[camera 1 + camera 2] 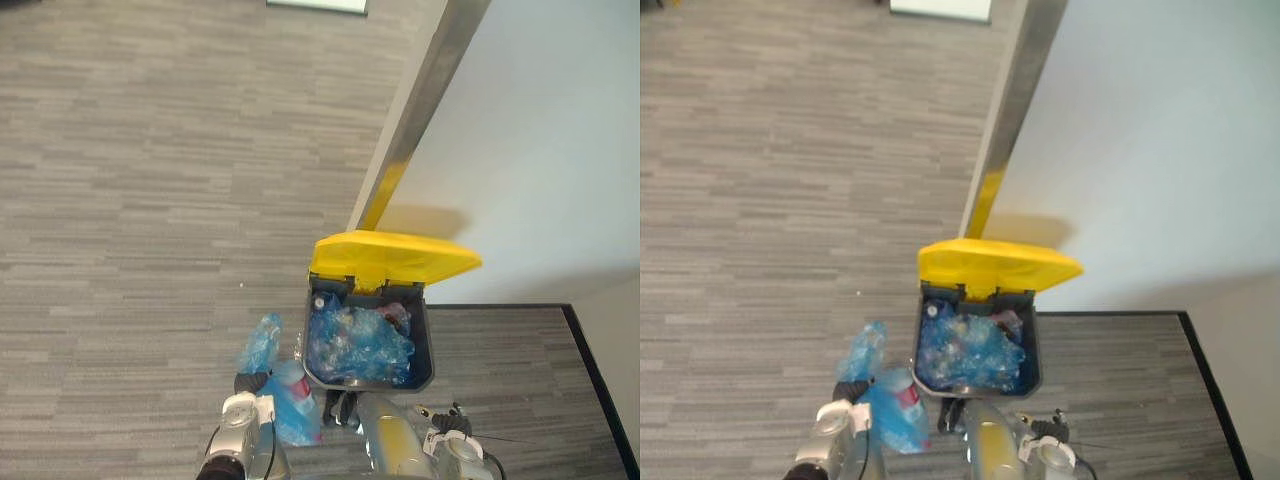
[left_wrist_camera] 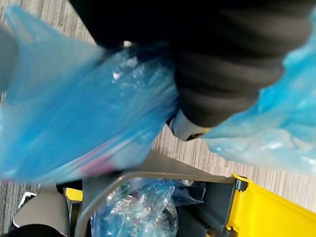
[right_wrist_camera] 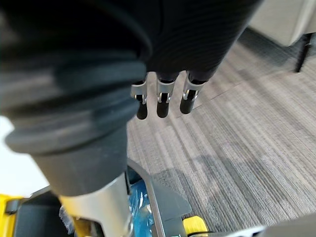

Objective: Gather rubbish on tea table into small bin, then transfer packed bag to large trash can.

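Grey carpet (image 1: 150, 200), pale wall (image 1: 540, 150), yellow-lidded bin (image 1: 390, 258)

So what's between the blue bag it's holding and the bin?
Nothing. In the left eye view the bag, held in the left hand, hangs close beside the bin's left wall, with no other thing between them.
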Controlling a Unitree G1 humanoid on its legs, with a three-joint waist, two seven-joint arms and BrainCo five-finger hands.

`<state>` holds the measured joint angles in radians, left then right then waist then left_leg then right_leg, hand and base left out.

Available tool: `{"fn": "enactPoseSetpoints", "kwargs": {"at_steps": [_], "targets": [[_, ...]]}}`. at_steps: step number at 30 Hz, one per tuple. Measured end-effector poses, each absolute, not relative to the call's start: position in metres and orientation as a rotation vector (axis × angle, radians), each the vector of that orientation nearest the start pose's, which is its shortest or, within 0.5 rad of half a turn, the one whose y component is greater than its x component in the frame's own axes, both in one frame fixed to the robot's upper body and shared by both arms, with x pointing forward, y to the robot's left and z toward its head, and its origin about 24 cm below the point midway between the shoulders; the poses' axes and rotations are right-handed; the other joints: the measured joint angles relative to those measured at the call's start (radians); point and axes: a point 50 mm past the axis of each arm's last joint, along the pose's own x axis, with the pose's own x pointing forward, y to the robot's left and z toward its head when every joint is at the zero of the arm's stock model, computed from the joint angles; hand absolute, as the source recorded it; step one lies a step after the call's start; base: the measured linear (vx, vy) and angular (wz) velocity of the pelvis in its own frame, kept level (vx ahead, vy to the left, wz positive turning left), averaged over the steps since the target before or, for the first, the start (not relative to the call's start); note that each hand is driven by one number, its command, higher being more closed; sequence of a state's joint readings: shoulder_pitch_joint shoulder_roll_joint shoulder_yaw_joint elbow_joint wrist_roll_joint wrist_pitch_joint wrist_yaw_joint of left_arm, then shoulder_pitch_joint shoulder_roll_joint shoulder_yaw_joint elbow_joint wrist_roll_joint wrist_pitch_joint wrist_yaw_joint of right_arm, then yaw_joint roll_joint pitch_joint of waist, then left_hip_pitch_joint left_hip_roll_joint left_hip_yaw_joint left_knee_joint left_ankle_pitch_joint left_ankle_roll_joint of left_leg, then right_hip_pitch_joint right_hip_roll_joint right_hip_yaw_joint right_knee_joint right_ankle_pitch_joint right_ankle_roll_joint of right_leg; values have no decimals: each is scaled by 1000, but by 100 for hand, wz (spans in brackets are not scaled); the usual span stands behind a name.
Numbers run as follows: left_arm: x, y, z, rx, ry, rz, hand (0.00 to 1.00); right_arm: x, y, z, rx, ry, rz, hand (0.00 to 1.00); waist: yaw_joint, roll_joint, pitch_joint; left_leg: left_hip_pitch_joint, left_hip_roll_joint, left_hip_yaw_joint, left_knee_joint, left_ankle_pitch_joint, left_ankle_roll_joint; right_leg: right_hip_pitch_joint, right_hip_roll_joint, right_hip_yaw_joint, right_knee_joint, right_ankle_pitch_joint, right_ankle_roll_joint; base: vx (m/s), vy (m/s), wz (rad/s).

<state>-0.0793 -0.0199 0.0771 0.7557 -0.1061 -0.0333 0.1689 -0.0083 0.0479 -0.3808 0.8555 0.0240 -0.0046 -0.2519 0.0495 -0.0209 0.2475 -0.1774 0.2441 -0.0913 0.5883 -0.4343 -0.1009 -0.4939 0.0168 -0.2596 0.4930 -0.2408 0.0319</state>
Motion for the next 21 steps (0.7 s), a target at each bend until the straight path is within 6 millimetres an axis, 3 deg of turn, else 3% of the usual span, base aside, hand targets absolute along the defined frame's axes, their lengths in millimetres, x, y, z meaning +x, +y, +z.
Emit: {"fn": "enactPoseSetpoints", "kwargs": {"at_steps": [4, 6, 7, 11, 14, 21], "targets": [[230, 155, -78, -74, 533, 188, 100, 180, -193, -112, 101, 727, -503, 0, -1, 8, 3, -40, -1, -3, -147, 44, -2, -54, -6, -9, -66, 14, -5, -11, -105, 45], [236, 151, -68, -63, 482, 155, 100, 216, -183, -80, 66, 548, -417, 0, 8, 16, 7, -93, 10, -2, -128, 47, 14, -86, 0, -16, -71, 29, 11, -46, -68, 7], [237, 150, -67, -59, 476, 147, 100, 221, -182, -74, 63, 516, -406, 0, 8, 16, 7, -96, 10, -4, -135, 47, 14, -90, 0, -18, -71, 29, 11, -46, -74, 11], [246, 141, -50, -37, 385, 85, 100, 261, -187, -15, 45, 231, -390, 0, 14, 15, 7, -102, 14, -26, -193, 78, -19, -100, 2, -33, -100, 44, -2, -23, -55, 12], [249, 137, -43, -28, 343, 60, 100, 276, -199, 9, 8, 135, -414, 0, 19, 14, 6, -110, 28, -28, -217, 96, -35, -100, 16, -40, -134, 62, -7, -5, -12, 4], [247, 124, -42, -21, 336, -9, 100, 290, -217, 38, 38, 29, -480, 0, 25, 10, 4, -118, 32, 10, -227, 133, -66, -101, 19, -39, -150, 77, -15, 2, -2, -1]]}}
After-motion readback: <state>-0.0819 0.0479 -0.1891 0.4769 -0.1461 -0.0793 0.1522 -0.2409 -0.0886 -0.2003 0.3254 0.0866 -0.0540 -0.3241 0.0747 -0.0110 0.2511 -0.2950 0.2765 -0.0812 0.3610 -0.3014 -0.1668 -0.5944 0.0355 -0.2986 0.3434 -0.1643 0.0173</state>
